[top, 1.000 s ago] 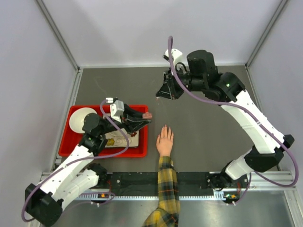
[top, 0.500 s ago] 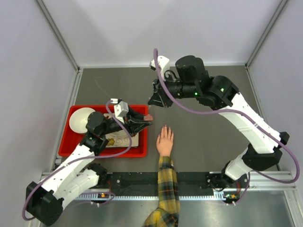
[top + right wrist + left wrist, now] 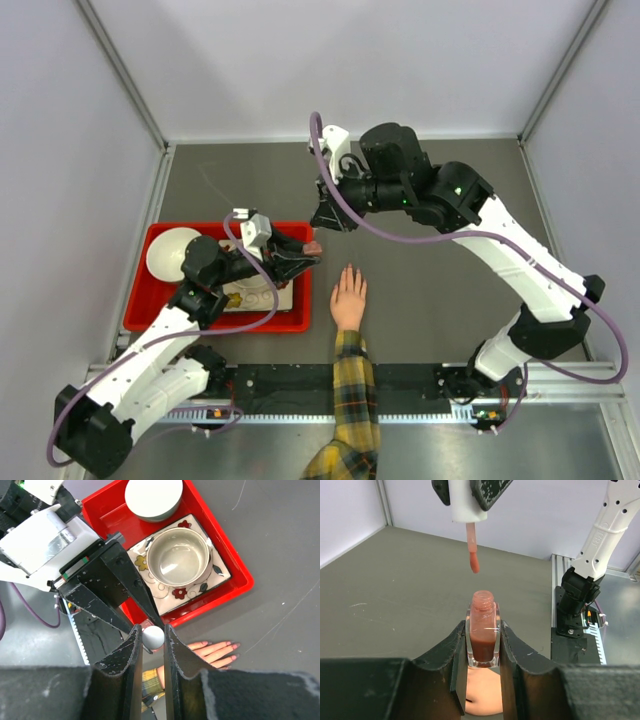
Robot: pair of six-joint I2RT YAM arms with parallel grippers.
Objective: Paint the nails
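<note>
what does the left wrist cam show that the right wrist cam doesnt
Only the left wrist view shows the open polish bottle clamped in the left tool, with the pink-tipped brush hanging above its neck. Only the right wrist view shows the red tray, the metal bowl on a floral plate, a white dish, and the nails of the person's hand lying beside the tray. Both show the white cap gripped in the right tool, and both show the left tool's dark fingers.
</note>
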